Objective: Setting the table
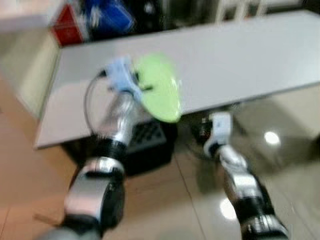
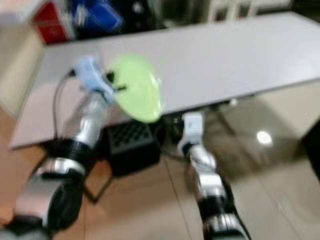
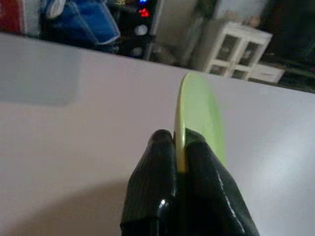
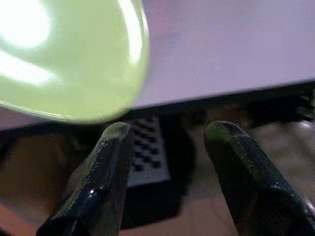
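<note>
The left arm reaches forward and up over the near edge of the grey counter [image 1: 240,60]. The head views are blurred, so fine detail is lost. The left pincer [image 3: 179,152] is clamped on the rim of a green plate [image 1: 160,87], held on edge above the counter. The right pincer [image 4: 167,132] hangs lower, below the counter's edge, fingers apart and empty, to the right of a black crate [image 4: 147,152] on the floor.

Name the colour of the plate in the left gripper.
Light green plate, clearest in the left wrist view.
</note>
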